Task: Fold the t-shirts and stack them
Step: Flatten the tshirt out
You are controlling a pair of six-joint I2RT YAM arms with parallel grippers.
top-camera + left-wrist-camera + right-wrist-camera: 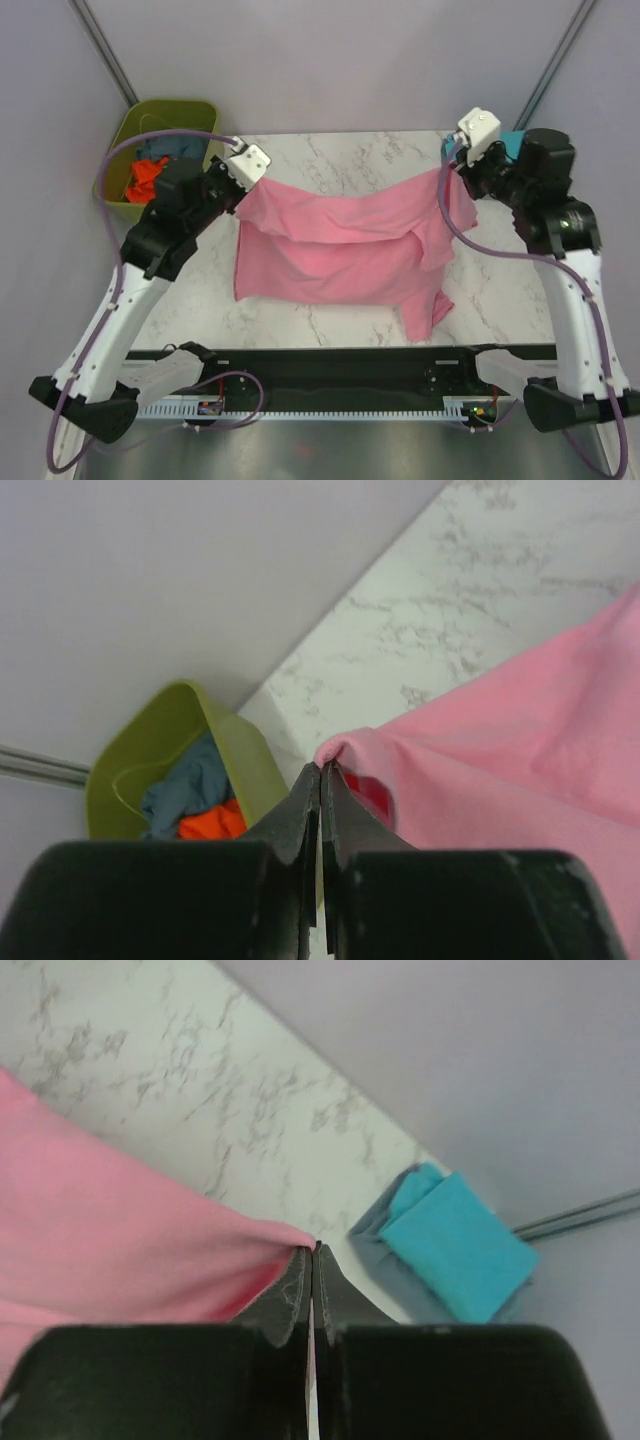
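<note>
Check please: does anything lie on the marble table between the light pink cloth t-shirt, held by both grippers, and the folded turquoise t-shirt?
Nothing visible does. Only bare white marble table separates the light pink cloth t-shirt, pinched by the right gripper, from the folded turquoise t-shirt at the far right corner.

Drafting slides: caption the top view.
Left tool and right tool stretch a soft light pink t-shirt over the marble table.

A white marble-patterned table [340, 160] stands before plain pale lilac walls [330, 60]. Grey struts [105, 52] slant behind it. An olive tub [128, 128] sits at the table's far-left corner.
</note>
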